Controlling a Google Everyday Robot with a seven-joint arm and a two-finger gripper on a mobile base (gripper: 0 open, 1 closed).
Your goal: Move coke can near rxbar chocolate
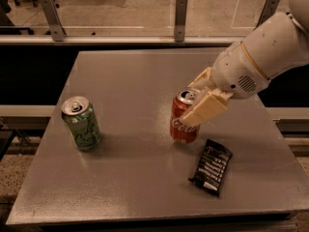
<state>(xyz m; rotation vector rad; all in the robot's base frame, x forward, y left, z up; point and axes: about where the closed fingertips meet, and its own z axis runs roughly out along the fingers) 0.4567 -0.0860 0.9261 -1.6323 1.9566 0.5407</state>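
The red coke can (182, 124) stands upright near the middle of the grey table (130, 86), just left of and behind the rxbar chocolate (211, 166), a flat black wrapper with white text lying a short gap away. My gripper (198, 103) comes in from the right on a white arm and is shut on the coke can's upper part, one cream finger (205, 110) across its front. The can's base is at or just above the tabletop; I cannot tell which.
A green can (81, 123) with dark scribbled lettering stands upright at the table's left side. A rail with metal posts (180, 13) runs behind the table's far edge. The table's front edge lies just below the wrapper.
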